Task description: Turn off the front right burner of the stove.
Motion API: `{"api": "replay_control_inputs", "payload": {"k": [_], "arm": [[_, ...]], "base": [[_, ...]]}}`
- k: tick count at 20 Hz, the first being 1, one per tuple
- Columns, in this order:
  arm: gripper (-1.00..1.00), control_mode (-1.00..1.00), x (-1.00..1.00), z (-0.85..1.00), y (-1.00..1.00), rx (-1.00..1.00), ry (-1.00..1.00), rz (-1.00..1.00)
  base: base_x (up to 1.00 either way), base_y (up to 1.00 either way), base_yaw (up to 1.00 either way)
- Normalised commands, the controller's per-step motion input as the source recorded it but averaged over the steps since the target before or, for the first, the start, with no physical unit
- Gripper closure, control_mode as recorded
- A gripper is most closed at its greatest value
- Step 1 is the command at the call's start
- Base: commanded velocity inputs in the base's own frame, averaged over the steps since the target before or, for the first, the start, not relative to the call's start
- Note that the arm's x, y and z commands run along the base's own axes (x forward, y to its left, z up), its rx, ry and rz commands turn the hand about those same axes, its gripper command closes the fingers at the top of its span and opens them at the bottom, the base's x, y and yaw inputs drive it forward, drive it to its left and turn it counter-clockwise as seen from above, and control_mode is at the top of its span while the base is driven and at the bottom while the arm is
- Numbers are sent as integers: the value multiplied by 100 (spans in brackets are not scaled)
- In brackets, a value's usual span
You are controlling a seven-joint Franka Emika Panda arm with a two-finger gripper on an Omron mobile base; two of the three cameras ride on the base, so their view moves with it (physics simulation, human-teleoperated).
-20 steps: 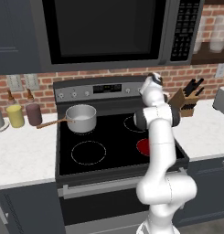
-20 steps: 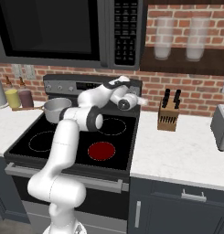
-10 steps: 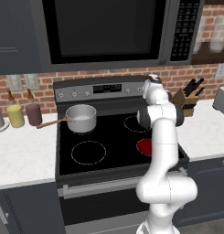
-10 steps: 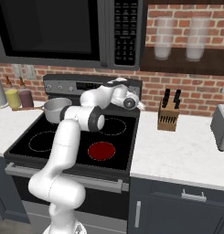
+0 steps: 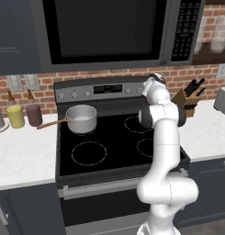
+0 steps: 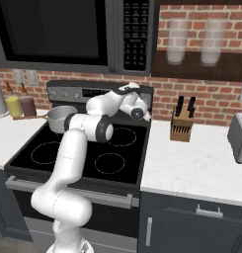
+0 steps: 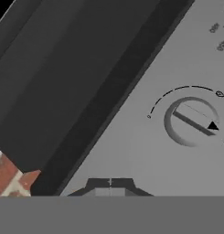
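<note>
The stove (image 5: pixel 115 136) is a black glass top with a grey back panel (image 5: pixel 99 90). Its front right burner (image 6: pixel 109 163) is a thin white ring, also seen as burner (image 5: pixel 146 147) partly behind my arm. My gripper (image 6: pixel 145 115) hovers at the right end of the back panel. In the hand view the gripper (image 7: pixel 109 184) is shut with nothing held. A round grey knob (image 7: pixel 191 121) with a black pointer sits ahead and to the right, apart from the fingertips.
A steel pot (image 5: pixel 81 118) with a wooden handle rests on the back left burner. A knife block (image 6: pixel 181 125) stands on the right counter, with a toaster (image 6: pixel 239 136) beyond it. Two bottles (image 5: pixel 25 114) stand on the left counter. The microwave (image 5: pixel 109 32) hangs overhead.
The front right burner has gone from a solid red disc to a thin white ring. My hand has shifted slightly at the panel's right end.
</note>
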Motion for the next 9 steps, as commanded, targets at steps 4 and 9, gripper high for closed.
{"api": "replay_control_inputs", "payload": {"k": [4, 9], "arm": [[100, -100, -14, 67, -34, 37, -12, -16], [100, -100, 0, 0, 1, -2, 0, 0]], "base": [[0, 0, 0], [0, 0, 0]]}}
